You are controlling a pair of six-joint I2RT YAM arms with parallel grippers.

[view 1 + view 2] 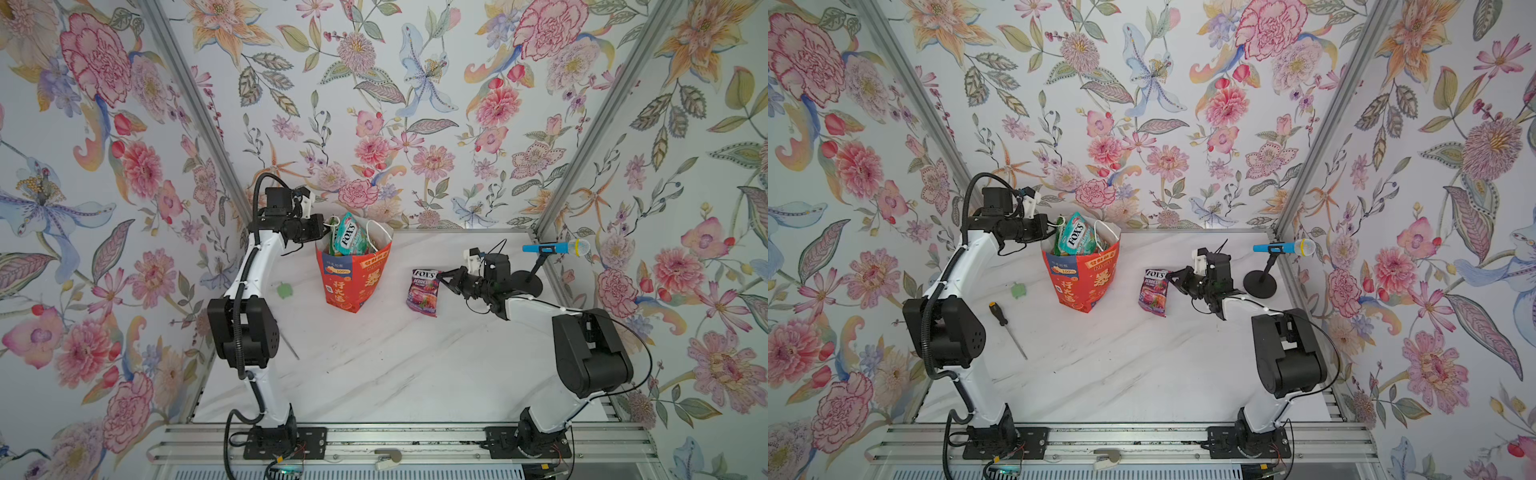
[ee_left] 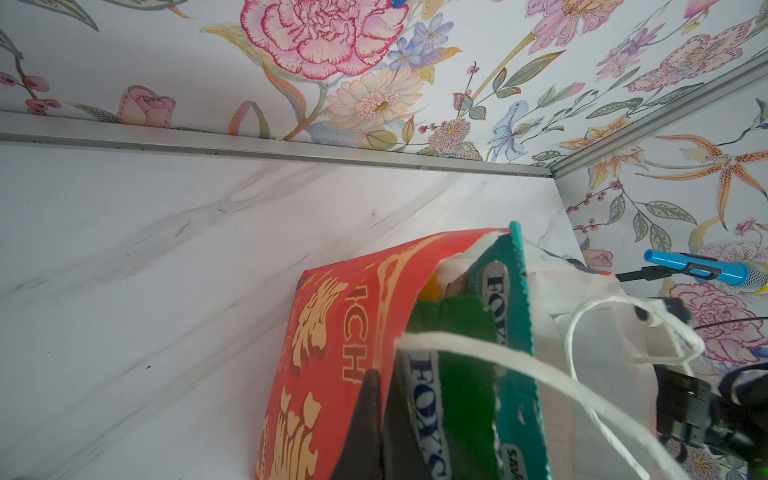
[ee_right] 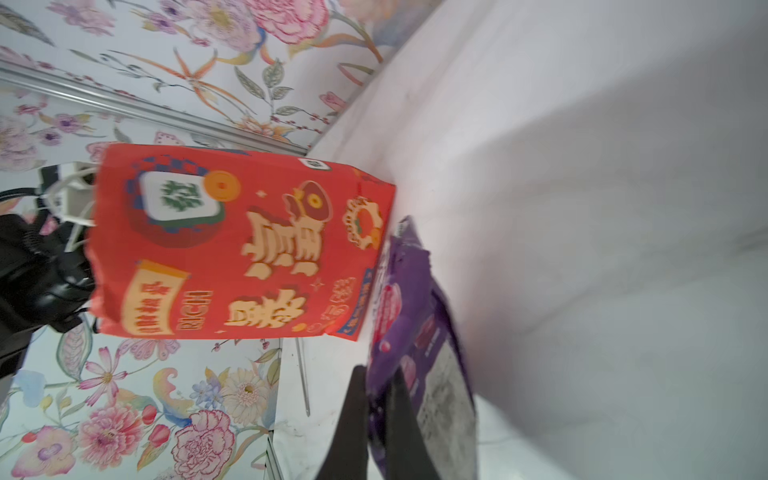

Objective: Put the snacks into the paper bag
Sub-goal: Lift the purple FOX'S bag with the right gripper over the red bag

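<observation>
**Gripping the last loose packet, with the bag mouth up and to its left**

The right gripper (image 1: 440, 275) is closed on the purple packet (image 1: 424, 293). Its two dark fingers (image 3: 353, 415) pinch the packet's upper edge on the side facing that arm. The packet's long axis runs away from the fingers, down the picture in both top views. I cannot tell whether its lower end is clear of the table (image 1: 374, 365).

The paper bag (image 1: 357, 282) stands upright, near the packet but not touching it, on the left-arm side. Its open mouth sits higher than the packet's top edge, so I judge that the coming move must lift first and then cross leftward over the near rim.

The left gripper (image 1: 326, 232) is closed on the bag's rim on its own side, one finger (image 2: 365, 415) outside the red wall, holding the mouth open. The right arm is the nearer one to the packet.

**Count**
- One bag.
- One packet outside it.
- At least two packets inside: a teal packet (image 1: 347, 235) standing above the rim and a green packet (image 2: 461, 374) beside it. Anything deeper is hidden.
- Also on the table: one screwdriver (image 1: 1007, 326), one green blob (image 1: 285, 290) and one microphone (image 1: 557, 248) on a stand.
</observation>
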